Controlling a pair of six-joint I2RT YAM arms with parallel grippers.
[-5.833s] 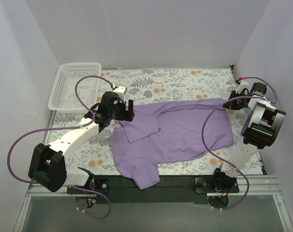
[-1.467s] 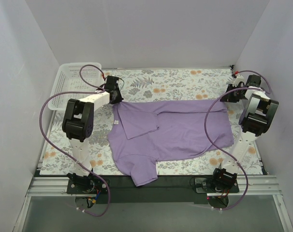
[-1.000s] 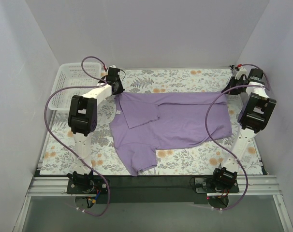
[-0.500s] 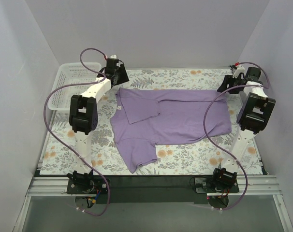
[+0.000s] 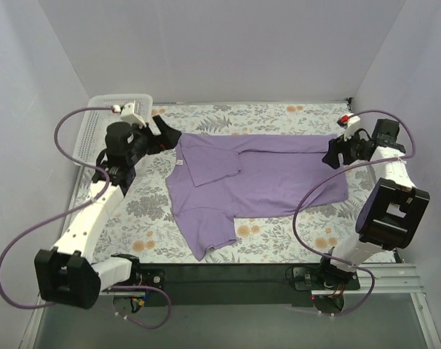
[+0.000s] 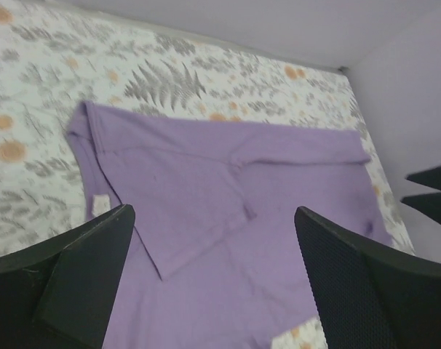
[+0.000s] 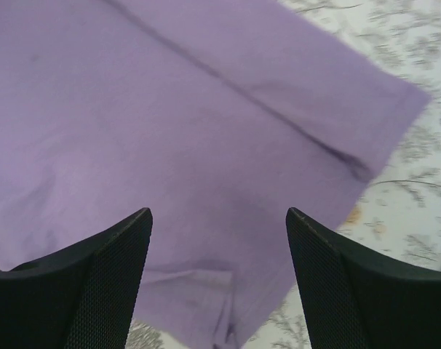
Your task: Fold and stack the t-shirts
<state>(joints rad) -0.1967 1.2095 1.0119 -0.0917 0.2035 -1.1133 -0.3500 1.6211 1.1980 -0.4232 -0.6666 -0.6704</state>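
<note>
T-shirt (image 5: 257,178): lying spread on counter (image 5: 279,116), centre.
Left tool (image 5: 168,137): gaping wide, holding nothing, hovering by shirt's far-left corner.
Right tool (image 5: 332,153): gaping wide, holding nothing, hovering over shirt's right edge.

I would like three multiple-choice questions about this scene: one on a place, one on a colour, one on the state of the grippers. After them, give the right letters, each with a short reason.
1. Where is the white basket?
A) at the far left corner of the table
B) at the far right corner
C) on top of the shirt

2. What colour is the t-shirt?
A) green
B) purple
C) red

3. How are the left gripper and the right gripper?
A) both shut on the shirt
B) both open, holding nothing
C) one open, one shut

Answers:
1 A, the top view shows it at the far left.
2 B, the cloth is plain purple.
3 B, each wrist view shows its gripper spread wide with nothing held.
</note>
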